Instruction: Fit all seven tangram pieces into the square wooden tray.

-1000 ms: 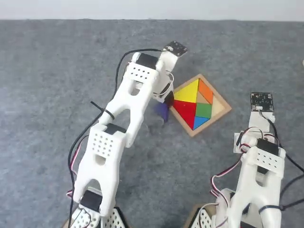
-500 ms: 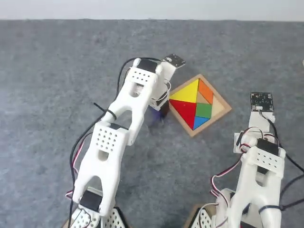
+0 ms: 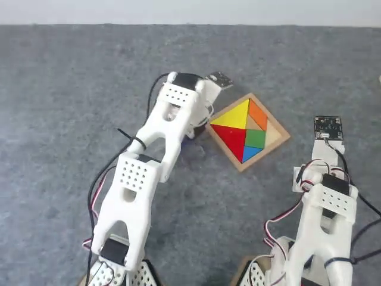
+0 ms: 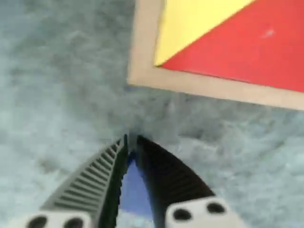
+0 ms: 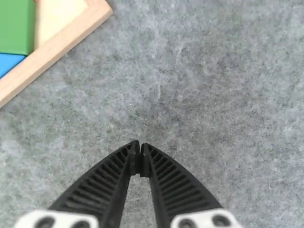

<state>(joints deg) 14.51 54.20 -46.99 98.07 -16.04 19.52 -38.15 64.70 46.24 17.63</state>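
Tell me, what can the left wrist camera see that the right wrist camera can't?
Left wrist view: the yellow piece and red piece, and the left gripper pinching a dark blue piece. Right wrist view: the green piece, the light blue piece, a bare spot of wood, and the right gripper shut on nothing. Both: the rim of the tray and the grey mat.

One square wooden tray (image 3: 266, 149), five coloured flat pieces (image 3: 233, 138) inside it, one dark blue flat piece (image 4: 134, 190) outside it, two white robot arms (image 3: 143, 179).
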